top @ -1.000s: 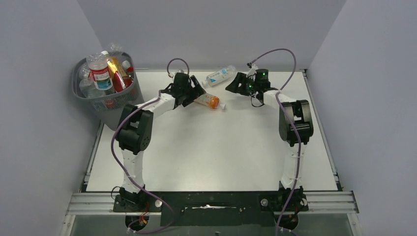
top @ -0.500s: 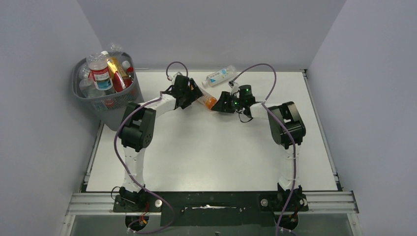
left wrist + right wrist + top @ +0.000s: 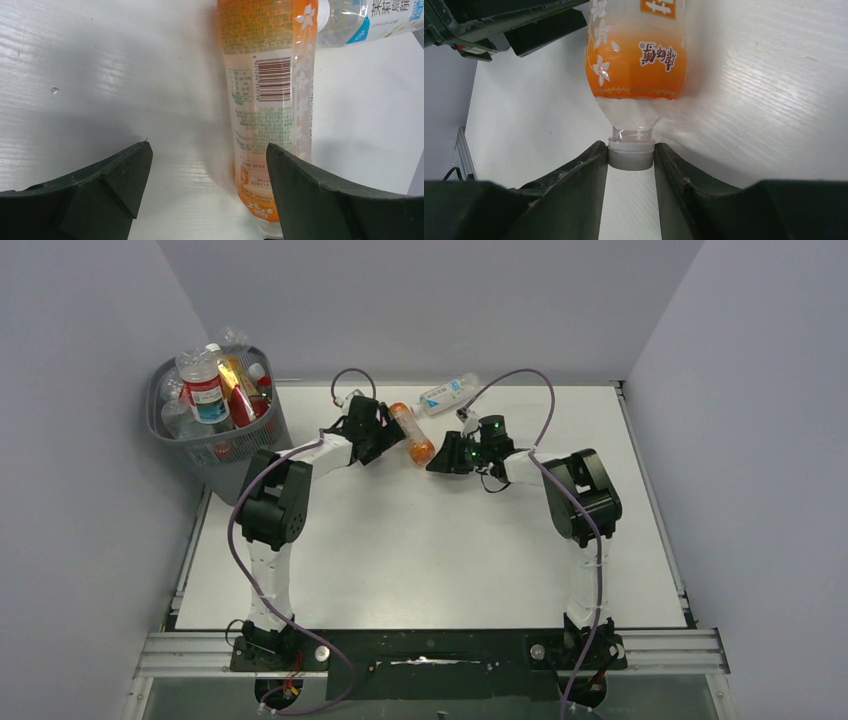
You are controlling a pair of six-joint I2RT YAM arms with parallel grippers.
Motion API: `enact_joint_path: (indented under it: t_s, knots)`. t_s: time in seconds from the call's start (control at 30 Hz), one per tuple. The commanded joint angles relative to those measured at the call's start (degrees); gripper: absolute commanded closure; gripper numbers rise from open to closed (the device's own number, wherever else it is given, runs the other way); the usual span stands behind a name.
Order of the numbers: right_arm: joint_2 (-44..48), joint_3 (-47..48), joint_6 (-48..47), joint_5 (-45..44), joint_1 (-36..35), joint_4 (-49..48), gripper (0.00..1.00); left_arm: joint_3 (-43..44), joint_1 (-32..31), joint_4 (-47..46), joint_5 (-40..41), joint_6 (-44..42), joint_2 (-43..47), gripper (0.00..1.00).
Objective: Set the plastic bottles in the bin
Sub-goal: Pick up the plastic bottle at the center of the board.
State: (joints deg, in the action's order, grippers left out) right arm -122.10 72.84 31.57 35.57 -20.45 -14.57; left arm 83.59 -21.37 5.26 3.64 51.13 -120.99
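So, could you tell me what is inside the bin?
The bin holds a heap of plastic bottles, a red-labelled one on top beside an amber one. What lies beneath them is covered.

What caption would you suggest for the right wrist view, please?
Right tool closing on the white cap of an orange bottle lying on the white table.

The orange bottle (image 3: pixel 636 55) is showing clear glossy plastic at its neck and a shiny printed label; its white cap (image 3: pixel 631 156) is looking matt. The white table (image 3: pixel 90 75) is gleaming softly over fine grain. The far-left bin (image 3: pixel 235 445) is showing dark grey wire mesh.
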Motion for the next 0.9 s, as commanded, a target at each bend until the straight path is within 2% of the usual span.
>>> enact_joint_path:
  t_s: [0.0,0.27,0.87]
  knots:
    - [4.68,-0.15,-2.57,-0.05,-0.90,0.05,0.64,-0.90,0.29,-2.50,0.58,-1.26,6.42,0.15]
    - [6.02,-2.52,-4.18,0.23,-1.60,0.84,0.67,-2.99,0.60,-3.14,0.34,-2.25,10.85,0.15]
    - [10.66,-6.70,-6.78,1.24,-5.42,1.18,0.69,2.39,-0.43,0.87,-4.77,-4.90,2.28,0.15]
